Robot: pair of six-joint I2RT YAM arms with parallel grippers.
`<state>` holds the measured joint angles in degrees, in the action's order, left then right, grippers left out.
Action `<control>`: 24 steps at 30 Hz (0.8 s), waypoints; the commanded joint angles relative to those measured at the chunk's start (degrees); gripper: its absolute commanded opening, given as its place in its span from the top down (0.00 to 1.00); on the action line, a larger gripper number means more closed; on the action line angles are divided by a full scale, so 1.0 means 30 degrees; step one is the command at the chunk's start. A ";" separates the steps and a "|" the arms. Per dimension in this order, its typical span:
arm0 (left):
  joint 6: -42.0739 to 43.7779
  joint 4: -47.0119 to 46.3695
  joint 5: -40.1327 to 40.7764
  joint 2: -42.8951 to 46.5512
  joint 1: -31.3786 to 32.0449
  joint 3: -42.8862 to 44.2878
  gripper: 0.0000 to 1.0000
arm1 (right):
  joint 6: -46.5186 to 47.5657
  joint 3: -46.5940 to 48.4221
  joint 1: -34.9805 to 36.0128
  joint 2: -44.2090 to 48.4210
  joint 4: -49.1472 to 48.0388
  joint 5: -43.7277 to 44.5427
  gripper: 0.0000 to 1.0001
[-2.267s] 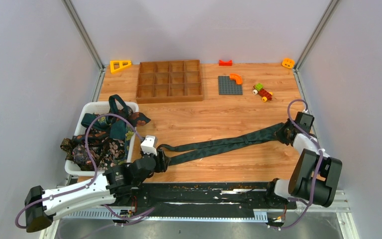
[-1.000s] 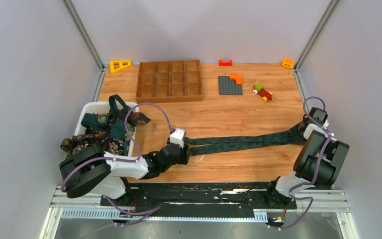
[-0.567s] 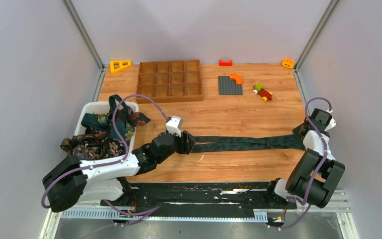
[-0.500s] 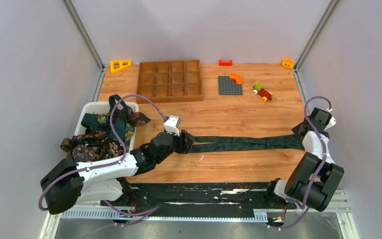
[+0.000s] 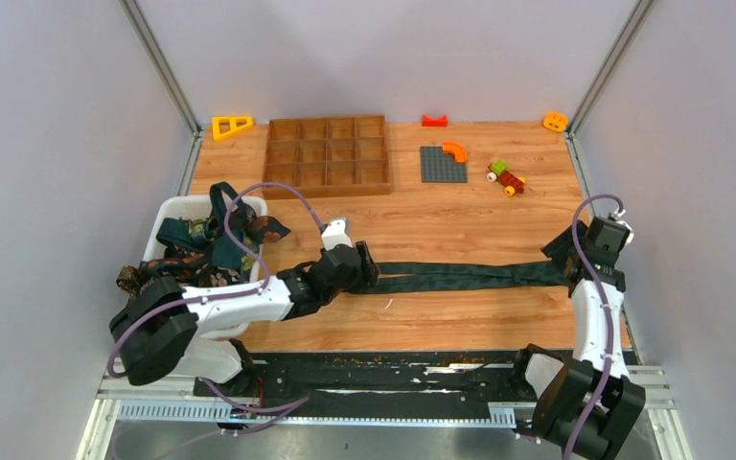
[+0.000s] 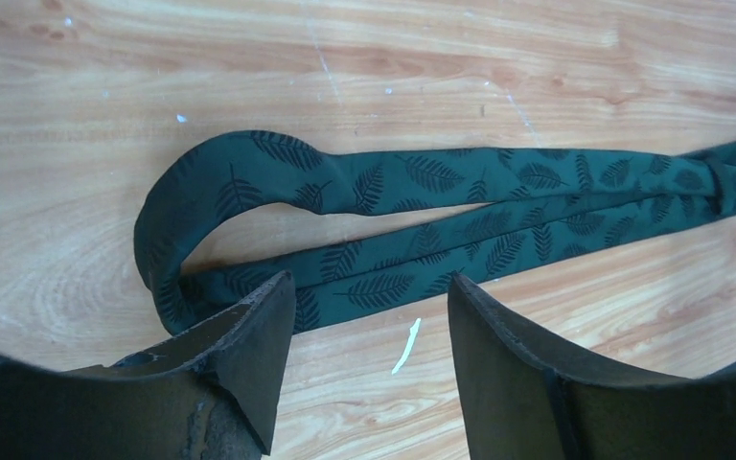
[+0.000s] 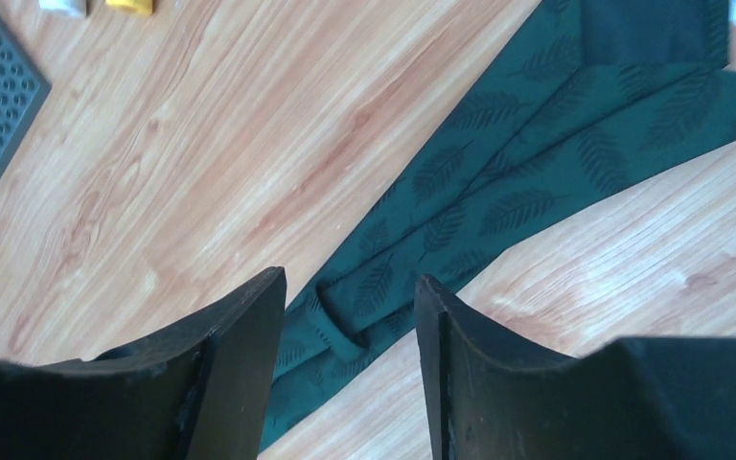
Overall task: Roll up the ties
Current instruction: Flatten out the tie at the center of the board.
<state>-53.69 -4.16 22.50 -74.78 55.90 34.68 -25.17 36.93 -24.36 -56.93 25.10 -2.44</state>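
A dark green leaf-patterned tie [image 5: 460, 275] lies folded double across the wooden table, its fold at the left and its ends at the right. In the left wrist view the fold [image 6: 163, 220] curls just beyond my left gripper [image 6: 369, 287], which is open over bare wood, one finger [image 6: 249, 345] overlapping the near strand. My left gripper [image 5: 359, 266] sits at the tie's left end. My right gripper [image 5: 558, 259] hovers open over the ends. In the right wrist view the tie [image 7: 537, 163] and its keeper loop show between the jaws of my right gripper [image 7: 350, 280]. More ties [image 5: 201, 259] are heaped at the left.
The heaped ties fill a white bin [image 5: 177, 204] at the left edge. A wooden compartment tray [image 5: 327, 155], a grey studded plate [image 5: 442, 164], a toy car [image 5: 506, 178], a yellow triangle [image 5: 231, 126] and small red [image 5: 434, 121] and orange [image 5: 555, 122] pieces lie at the back.
My right gripper has opened and let go of the tie's ends, pulling back upwards. The tie now lies slack on the table. My left gripper shifted slightly right.
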 commanded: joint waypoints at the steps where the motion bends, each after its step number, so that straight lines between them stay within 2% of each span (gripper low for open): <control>1: -0.1444 0.2162 0.0195 -0.0981 0.0080 0.2164 0.32 | 0.0226 -0.0099 0.0841 0.0634 0.0810 -0.1089 0.47; 5: 0.0035 0.6256 0.2085 0.0146 0.0009 0.3446 0.32 | 0.0082 0.0215 0.2644 0.1208 0.1296 -0.1216 0.47; 7: 0.2342 0.6472 0.1786 0.1528 -0.0439 0.3374 0.26 | -0.0007 0.0547 0.4485 0.1324 0.1477 -0.1183 0.47; 8: 0.3641 0.6638 0.1135 0.1825 -0.0853 0.3433 0.22 | -0.0028 0.0705 0.5428 0.1311 0.1487 -0.1195 0.47; 10: 0.5508 0.7723 -0.1195 0.1835 -0.2406 0.3832 0.22 | 0.0057 0.0892 0.7220 0.1255 0.1038 -0.1541 0.47; 14: 0.8158 0.8555 -0.6569 0.0956 -0.5644 0.3703 0.29 | 0.0659 0.1004 1.0277 0.0553 -0.0860 -0.3455 0.46; 19: 0.9079 0.7931 -0.8879 0.0605 -0.6467 0.2949 0.41 | 0.1640 0.2903 1.3776 -0.2887 -0.1933 -0.6634 0.46; 24: 0.8920 0.6473 -0.9470 0.0535 -0.6460 0.1668 0.42 | 0.1686 0.5843 1.6606 -0.7153 -0.3021 -0.9289 0.45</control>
<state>-29.39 18.22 -1.63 -73.08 36.34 41.21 -21.58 47.79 20.75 -72.03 22.15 -21.52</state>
